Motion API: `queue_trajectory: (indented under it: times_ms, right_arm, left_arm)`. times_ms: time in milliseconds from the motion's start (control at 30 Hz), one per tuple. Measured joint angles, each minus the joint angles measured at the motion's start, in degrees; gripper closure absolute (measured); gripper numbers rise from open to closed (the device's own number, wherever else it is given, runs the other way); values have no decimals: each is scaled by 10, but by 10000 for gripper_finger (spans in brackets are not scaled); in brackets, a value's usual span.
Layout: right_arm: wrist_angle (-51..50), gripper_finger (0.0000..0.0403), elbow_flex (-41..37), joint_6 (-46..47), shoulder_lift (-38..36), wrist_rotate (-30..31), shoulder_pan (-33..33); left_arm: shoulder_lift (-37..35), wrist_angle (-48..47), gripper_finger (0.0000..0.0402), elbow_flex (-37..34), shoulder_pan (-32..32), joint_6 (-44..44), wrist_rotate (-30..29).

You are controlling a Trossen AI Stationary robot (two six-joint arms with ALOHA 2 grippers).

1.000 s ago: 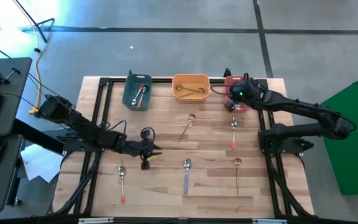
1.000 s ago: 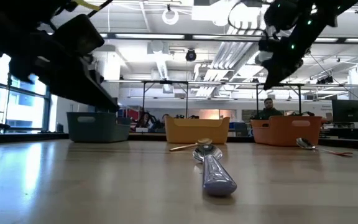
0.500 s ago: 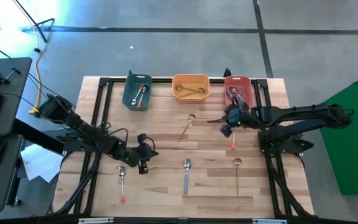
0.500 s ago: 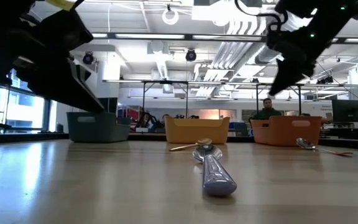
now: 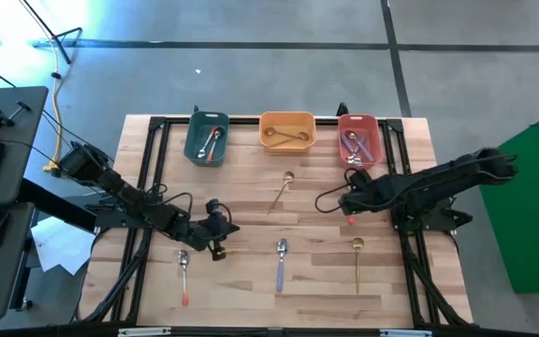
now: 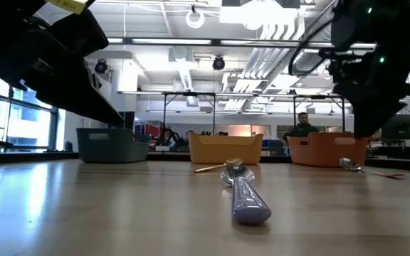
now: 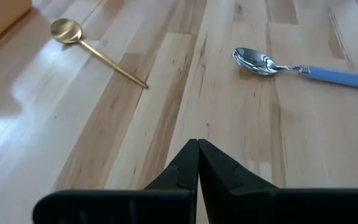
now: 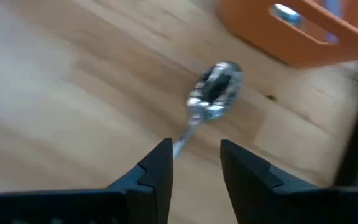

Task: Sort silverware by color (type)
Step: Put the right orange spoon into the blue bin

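**Right gripper low over red-handled spoon; left gripper closed and empty**

Right gripper: it sits low above the table, fingers parted with a narrow gap and nothing between them. Just ahead of the fingertips lies a spoon with a shiny metal head, its stem running back toward the gap. From above, this gripper covers most of that utensil; only a red end of the handle shows just below it. The red bin stands a little beyond the gripper, with several utensils inside it, their colours hard to separate.

Left gripper: its two fingers are pressed together and hold nothing. It hovers over bare wood. Ahead of it lie a gold spoon to one side and a blue-handled spoon to the other, both well apart from the fingertips. From above, the left gripper sits just beside another red-handled spoon, which lies nearer the table's front edge.

Other silverware: a second gold spoon lies on the table in front of the right gripper, nearer the front edge. The teal bin holds a few utensils; the orange bin holds gold ones.

Markings: no brand, label or legible writing is visible on the bins or utensils; the left arm bears a yellow label with dark printing.

Background: from table height, a person is seated in the room beyond the bins.
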Motion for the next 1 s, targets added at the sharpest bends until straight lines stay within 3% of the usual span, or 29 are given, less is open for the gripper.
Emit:
queue_trajectory:
  times_ms: [433, 567, 700, 833, 1000]
  right_arm:
    - [250, 295, -142, -20, 27, -31, -79]
    - [280, 302, -165, -27, 24, -23, -80]
    - [290, 340, -167, -49, 26, -17, -72]
    - [308, 394, -168, -92, 27, -13, -57]
    - [327, 398, -156, -131, 28, -15, -41]
  left_arm:
    - [0, -1, 401, 0, -15, 1, -21]
    - [0, 1, 401, 0, -15, 3, -31]
    - [0, 16, 401, -2, -15, 6, -74]
    - [0, 125, 401, -40, -3, 33, -56]
    - [0, 336, 401, -115, 43, 104, 14]
